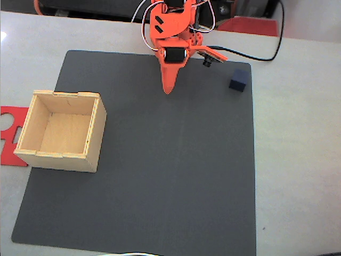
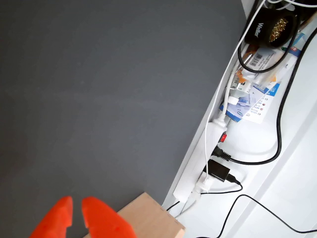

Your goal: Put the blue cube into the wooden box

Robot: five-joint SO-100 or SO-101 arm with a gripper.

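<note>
A pale, off-white surface point(image 1: 298, 160) carries a large dark grey mat point(image 1: 170, 170) that covers most of it in the fixed view. The orange arm point(image 1: 170, 26) stands at the far edge of the surface, near the middle of the mat's far side, with white wires point(image 1: 143, 16) looping beside it and a black cable point(image 1: 266, 56) curving off toward the far right corner. Its end effector point(image 1: 168, 88) points down over the mat's far part, hanging above bare mat; the two orange fingers point(image 2: 101, 218) lie close together with a thin gap between them in the wrist view and hold nothing.

The blue cube point(image 1: 238, 80) sits in the far right corner of the mat, just inside its edge, well apart from the end effector. The wooden box point(image 1: 61, 130) stands on the mat's left edge, open side up and empty, its pale floor bare. A flat red cut-out piece point(image 1: 10, 136) lies on the surface just beside the box, partly hidden by its left wall.

In the wrist view the grey mat point(image 2: 99, 99) fills the left, and a corner of the box point(image 2: 148, 215) shows at the bottom edge. To the right, past the mat's edge, a white power strip point(image 2: 208, 153) with a black plug point(image 2: 218, 171), printed packets point(image 2: 252, 99) and a black item lettered Weller point(image 2: 272, 27) clutter the room's white side.
</note>
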